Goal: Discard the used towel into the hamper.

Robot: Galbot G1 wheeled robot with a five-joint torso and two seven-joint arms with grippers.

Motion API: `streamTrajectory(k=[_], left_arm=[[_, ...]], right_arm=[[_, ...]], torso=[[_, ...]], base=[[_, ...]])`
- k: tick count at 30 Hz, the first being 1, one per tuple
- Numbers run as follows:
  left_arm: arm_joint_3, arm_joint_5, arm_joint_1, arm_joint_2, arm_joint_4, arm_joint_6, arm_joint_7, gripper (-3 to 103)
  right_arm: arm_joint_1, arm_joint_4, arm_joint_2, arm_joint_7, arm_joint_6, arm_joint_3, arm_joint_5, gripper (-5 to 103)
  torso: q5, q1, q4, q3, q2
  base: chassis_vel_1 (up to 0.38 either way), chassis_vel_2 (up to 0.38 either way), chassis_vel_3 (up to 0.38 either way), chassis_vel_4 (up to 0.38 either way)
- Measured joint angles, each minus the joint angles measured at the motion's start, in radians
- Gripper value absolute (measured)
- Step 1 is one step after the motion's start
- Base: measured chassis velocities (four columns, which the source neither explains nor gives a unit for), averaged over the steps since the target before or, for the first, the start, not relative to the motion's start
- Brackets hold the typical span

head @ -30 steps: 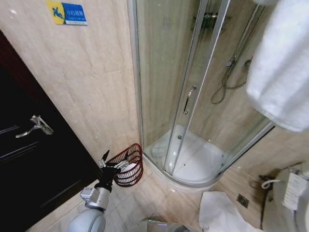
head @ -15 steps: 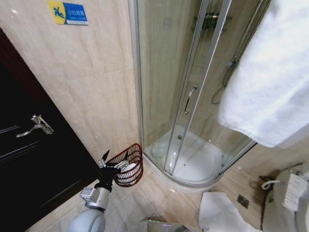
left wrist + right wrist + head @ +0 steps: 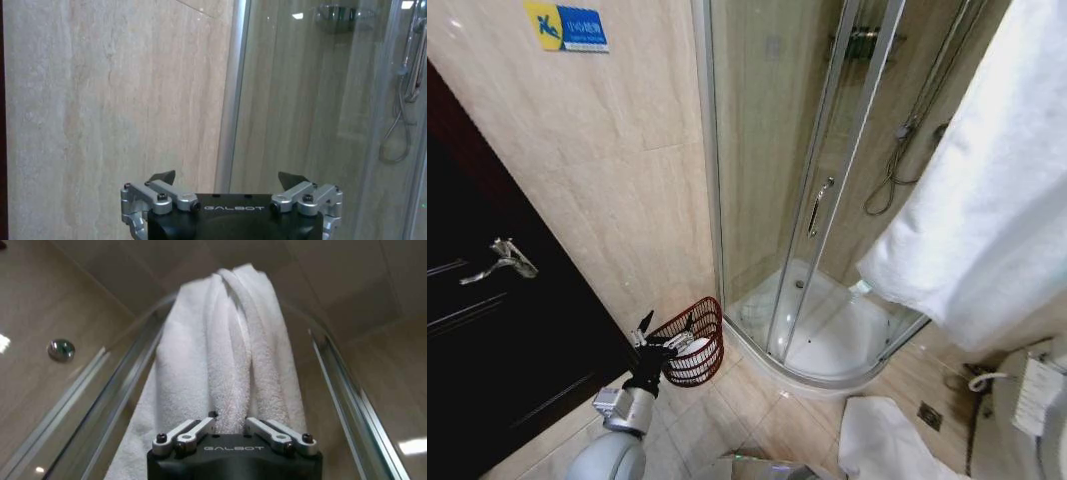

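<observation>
A white towel (image 3: 987,200) hangs in thick folds across the right side of the head view, in front of the shower glass. In the right wrist view my right gripper (image 3: 230,423) is shut on the bunched towel (image 3: 227,360), which rises from between its fingers. The hamper (image 3: 697,345), a small reddish-brown slatted basket, stands on the floor against the tiled wall beside the shower. My left gripper (image 3: 662,335) is held level, well above the hamper. Its fingers are spread in the left wrist view (image 3: 227,177), with nothing between them.
A curved glass shower enclosure with a door handle (image 3: 819,205) fills the middle. A dark door (image 3: 487,330) stands at the left. On the floor at the right lie a white mat (image 3: 882,440) and a drain (image 3: 930,415), beside a white fixture (image 3: 1027,410).
The towel has swung leftward and lower across the head view, covering more of the shower glass. The left arm and the hamper have stayed put.
</observation>
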Motion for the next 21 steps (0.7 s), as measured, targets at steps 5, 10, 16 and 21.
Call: streamTrajectory(k=[5, 10, 16, 21], left_arm=[[0.0, 0.0, 0.0, 0.0, 0.0, 0.0, 0.0, 100], [0.0, 0.0, 0.0, 0.0, 0.0, 0.0, 0.0, 100], [0.0, 0.0, 0.0, 0.0, 0.0, 0.0, 0.0, 100], [0.0, 0.0, 0.0, 0.0, 0.0, 0.0, 0.0, 100]], right_arm=[[-0.082, 0.04, 0.089, -0.018, 0.025, -0.006, -0.037, 6], [-0.148, 0.084, 0.156, -0.02, 0.054, -0.021, -0.072, 6], [-0.202, 0.104, 0.214, -0.033, 0.089, -0.04, -0.106, 6], [-0.233, 0.104, 0.267, -0.046, 0.119, -0.061, -0.143, 6]], torso=[[-0.0009, 0.0, 0.0002, 0.0, 0.0], [-0.0006, 0.0, 0.0002, 0.0, 0.0], [-0.001, 0.0, 0.0002, 0.0, 0.0], [-0.0006, 0.0, 0.0002, 0.0, 0.0]], base=[[0.0, 0.0, 0.0, 0.0], [0.0, 0.0, 0.0, 0.0], [0.0, 0.0, 0.0, 0.0], [0.0, 0.0, 0.0, 0.0]])
